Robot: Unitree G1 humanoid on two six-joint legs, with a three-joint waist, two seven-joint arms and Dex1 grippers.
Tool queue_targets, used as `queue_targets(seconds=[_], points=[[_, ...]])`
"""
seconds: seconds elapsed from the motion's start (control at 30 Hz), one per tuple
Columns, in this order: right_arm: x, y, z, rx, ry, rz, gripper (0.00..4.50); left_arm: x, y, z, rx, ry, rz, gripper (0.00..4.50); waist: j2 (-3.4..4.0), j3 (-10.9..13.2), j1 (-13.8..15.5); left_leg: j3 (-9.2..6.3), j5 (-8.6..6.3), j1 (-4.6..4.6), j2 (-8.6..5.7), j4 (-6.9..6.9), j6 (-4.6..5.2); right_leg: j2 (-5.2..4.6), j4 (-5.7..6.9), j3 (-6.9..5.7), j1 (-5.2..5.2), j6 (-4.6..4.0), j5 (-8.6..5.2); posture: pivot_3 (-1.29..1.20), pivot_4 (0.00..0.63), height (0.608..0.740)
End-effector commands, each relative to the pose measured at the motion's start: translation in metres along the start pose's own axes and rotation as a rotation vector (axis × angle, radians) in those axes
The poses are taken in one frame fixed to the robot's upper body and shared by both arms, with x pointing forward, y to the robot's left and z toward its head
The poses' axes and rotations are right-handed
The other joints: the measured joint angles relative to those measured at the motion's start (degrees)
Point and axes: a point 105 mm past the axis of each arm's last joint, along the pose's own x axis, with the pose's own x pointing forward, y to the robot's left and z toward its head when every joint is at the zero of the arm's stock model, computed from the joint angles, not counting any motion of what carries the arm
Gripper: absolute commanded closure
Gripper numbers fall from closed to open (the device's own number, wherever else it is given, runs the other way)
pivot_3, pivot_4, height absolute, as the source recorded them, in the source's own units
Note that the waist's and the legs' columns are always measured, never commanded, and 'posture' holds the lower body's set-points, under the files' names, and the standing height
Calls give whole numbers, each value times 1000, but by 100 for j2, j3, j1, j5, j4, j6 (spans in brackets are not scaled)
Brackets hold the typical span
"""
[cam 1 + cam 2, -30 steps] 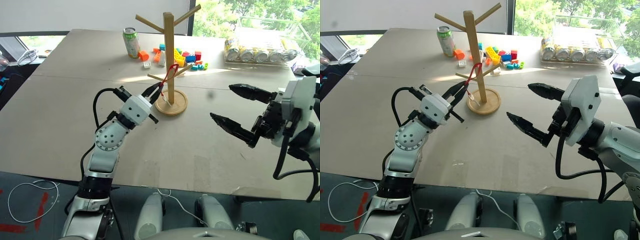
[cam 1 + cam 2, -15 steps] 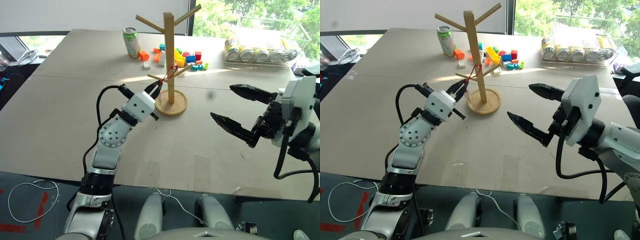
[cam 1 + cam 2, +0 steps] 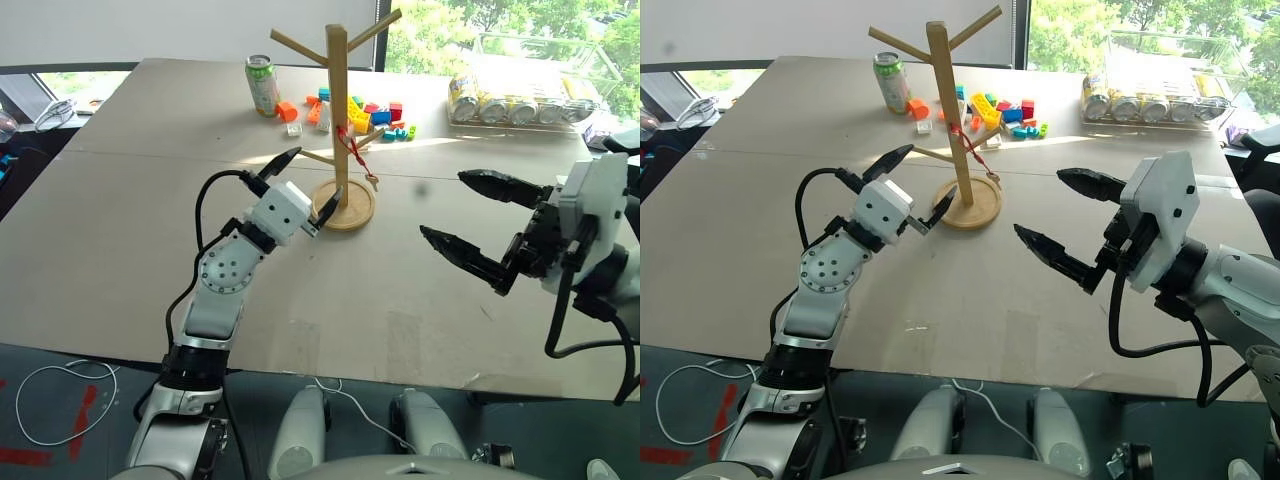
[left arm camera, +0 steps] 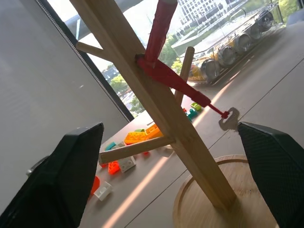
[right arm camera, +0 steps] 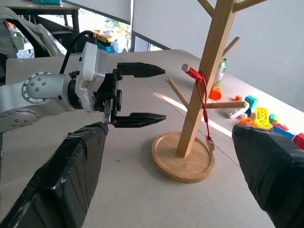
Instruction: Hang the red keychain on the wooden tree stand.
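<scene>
Sunlit windows and greenery back a wide brown table [image 3: 120, 230], where the wooden tree stand [image 3: 340, 120] rises on its round base near the middle. From the head views, the red keychain [image 3: 352, 142] hangs on a slanted peg on the front of the pole, its strap dropping toward the base with the small key dangling just above the disc. The left gripper [image 3: 310, 185] sits just beside the stand with its two black fingers spread wide and nothing between them, one finger raised, the other low near the base rim. The right gripper [image 3: 470, 220] hovers well apart to the right, fingers wide and empty.

The left wrist view brings detail the head views lack: the red strap wraps the pole at the peg's root, and the silver key [image 4: 229, 118] hangs free in the air. The right wrist view shows the strap falling straight beside the pole. Behind the stand lie coloured toy blocks [image 3: 375, 115], a green can [image 3: 263, 85] and a clear tray of cans [image 3: 520, 100].
</scene>
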Motion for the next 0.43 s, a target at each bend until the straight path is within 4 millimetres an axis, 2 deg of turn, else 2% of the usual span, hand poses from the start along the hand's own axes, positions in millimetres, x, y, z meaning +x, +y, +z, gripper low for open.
queue_targets(seconds=[0.03,0.2,0.3,0.43], points=[[-2,-3,0,-26,16,10,0,-13,11,16,-101,-33,-60,40,0,0,-4,0,0,0,0,0,0,0,0,0,0,0,0,0,150,740],[-8,-20,-9,-35,85,-5,0,-35,26,13,-370,133,-300,40,-1,2,-15,0,0,2,3,2,0,1,6,-2,-1,0,-1,0,150,740],[-14,-31,-14,-36,130,-28,0,-45,50,9,-378,286,-335,40,-1,3,-19,-2,0,3,4,2,0,4,6,-4,-2,0,-2,0,150,740],[-21,-38,-23,-24,170,-38,0,-57,81,11,-402,350,-349,40,-1,3,-11,0,-1,0,3,-1,1,2,-4,-4,-2,1,-3,0,150,740]])
